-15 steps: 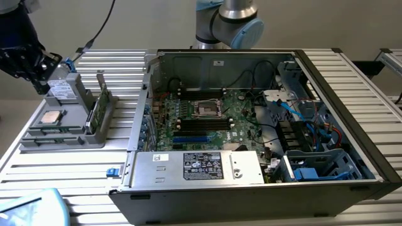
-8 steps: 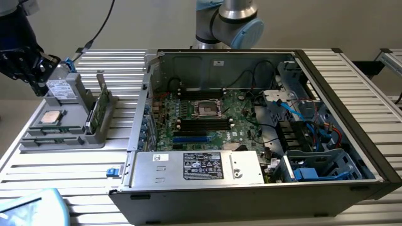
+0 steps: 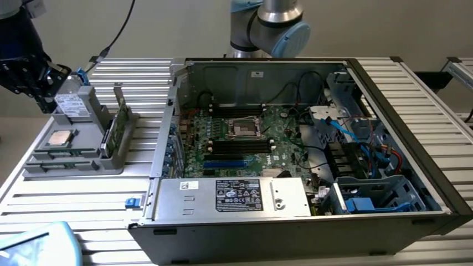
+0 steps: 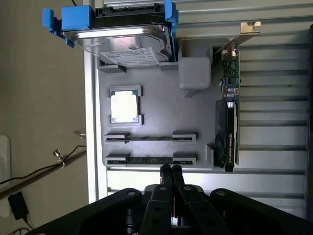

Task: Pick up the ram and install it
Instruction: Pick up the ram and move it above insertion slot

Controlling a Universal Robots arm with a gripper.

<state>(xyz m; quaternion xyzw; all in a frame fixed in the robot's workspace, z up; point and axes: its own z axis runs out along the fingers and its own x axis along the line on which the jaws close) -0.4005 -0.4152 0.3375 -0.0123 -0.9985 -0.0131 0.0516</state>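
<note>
Ram (image 4: 146, 160): seated in the slot along the holder tray (image 4: 161, 112) edge opposite the hard drive (image 4: 122, 41).
Gripper (image 4: 171, 169): fingers closed together, apart from the ram.
Tray middle: processor chip (image 4: 123, 106).
Tray side edge: graphics card (image 4: 227, 132), standing on edge.

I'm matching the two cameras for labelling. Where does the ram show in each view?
Exterior view: the ram stands on its long edge in the grey tray's front slot, at the exterior view's left of the computer case.
Wrist view: the ram lies in the tray slot nearest the gripper.
Shared landmark: the silver processor chip on the same tray.
</note>
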